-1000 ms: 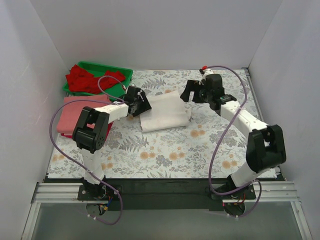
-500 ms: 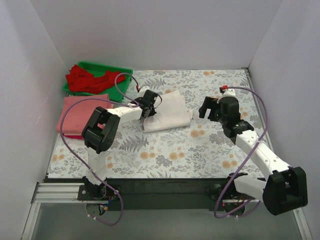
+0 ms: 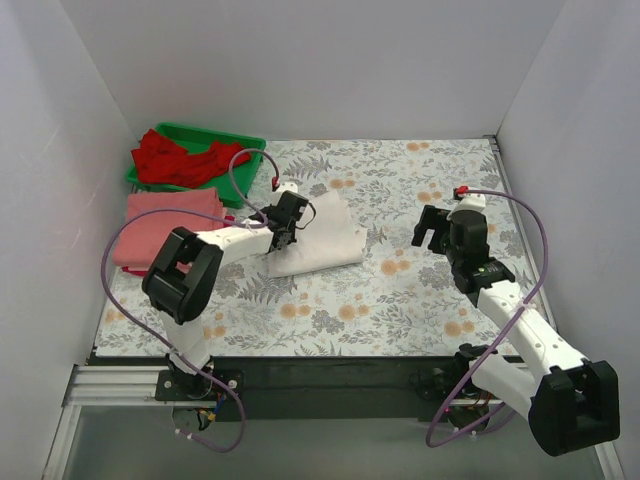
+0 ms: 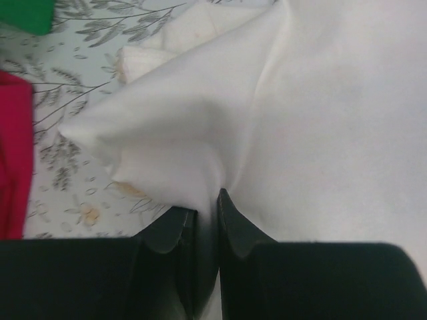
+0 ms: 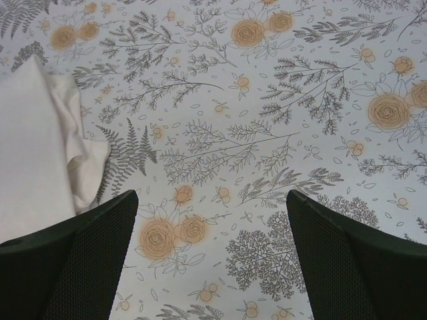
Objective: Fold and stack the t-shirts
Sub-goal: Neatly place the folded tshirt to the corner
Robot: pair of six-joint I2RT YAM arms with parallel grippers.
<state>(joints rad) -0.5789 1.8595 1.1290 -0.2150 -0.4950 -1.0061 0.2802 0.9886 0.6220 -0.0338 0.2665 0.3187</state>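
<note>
Far left in the overhead view, a green tray holds crumpled red t-shirts. Just in front of it, a folded salmon-pink t-shirt lies in a red tray on the floral bench.

Toward the middle, the left arm reaches across to the cream-white t-shirt, which is folded into a rough rectangle. Its jaws are almost closed, pinching a fold of cloth at the shirt's left edge. The wrist view shows the fabric peaked and creased around the pinch.

Further right, well apart from the shirt, the right arm hangs over bare bench, its jaws wide with nothing between them.

The cotton looks light, soft and limp. Pulled from a single point, it would probably sag, drag and come unfolded. A hold through all layers at a folded edge or corner seems the safest place to grip.

Compared with half a second earlier, the cream shirt and the left jaws have shifted left, toward the pink shirt. The right arm has drawn back, further right and nearer its base.
</note>
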